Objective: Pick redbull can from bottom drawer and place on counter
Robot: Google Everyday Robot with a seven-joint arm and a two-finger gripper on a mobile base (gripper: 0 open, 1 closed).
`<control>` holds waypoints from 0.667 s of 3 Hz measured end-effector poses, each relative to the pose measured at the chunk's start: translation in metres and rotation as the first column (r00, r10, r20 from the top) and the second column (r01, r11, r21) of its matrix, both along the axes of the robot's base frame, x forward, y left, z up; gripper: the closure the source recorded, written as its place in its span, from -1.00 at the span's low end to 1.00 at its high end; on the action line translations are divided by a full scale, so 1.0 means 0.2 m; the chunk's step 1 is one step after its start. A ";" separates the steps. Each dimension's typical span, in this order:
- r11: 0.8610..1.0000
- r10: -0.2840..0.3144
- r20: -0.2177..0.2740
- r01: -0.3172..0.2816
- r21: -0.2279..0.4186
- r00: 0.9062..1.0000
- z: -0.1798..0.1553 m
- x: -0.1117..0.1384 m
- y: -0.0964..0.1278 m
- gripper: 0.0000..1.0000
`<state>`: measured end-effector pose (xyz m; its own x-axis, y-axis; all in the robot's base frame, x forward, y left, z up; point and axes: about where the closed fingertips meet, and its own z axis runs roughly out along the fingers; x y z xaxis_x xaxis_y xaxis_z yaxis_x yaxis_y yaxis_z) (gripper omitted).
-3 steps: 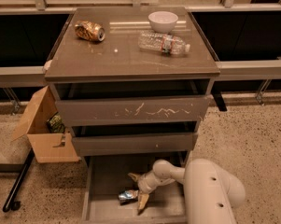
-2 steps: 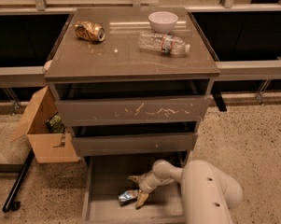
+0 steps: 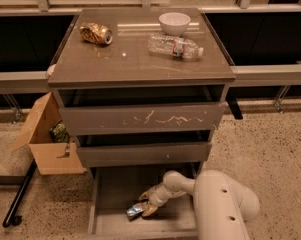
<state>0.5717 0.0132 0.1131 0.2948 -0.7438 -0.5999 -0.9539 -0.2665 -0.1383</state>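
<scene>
The redbull can [image 3: 135, 210] lies on its side on the floor of the open bottom drawer [image 3: 110, 194], near its front. My gripper [image 3: 146, 205] reaches down into this drawer from the right. It is closing, with its tan fingers [image 3: 151, 211] partly shut at the can's right end, one above it and one below. The counter [image 3: 125, 59] is the glossy grey-brown cabinet top above.
On the counter are a dented gold-brown can [image 3: 96, 33], a white bowl [image 3: 174, 23] and a clear bottle [image 3: 175, 46] lying down. The scratched top drawer [image 3: 142, 118] and the middle drawer [image 3: 142, 153] stand slightly out. An open cardboard box [image 3: 50, 141] sits at the left.
My arm has shifted a little to the left and lower in the drawer. The gripper's fingers now sit closer around the can's end. The can has not moved.
</scene>
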 end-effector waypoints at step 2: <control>0.999 0.009 0.055 -0.011 0.032 0.998 0.15 -0.02 -0.04 1.00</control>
<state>0.5673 0.0052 0.1425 0.3351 -0.7210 -0.6065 -0.9420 -0.2701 -0.1993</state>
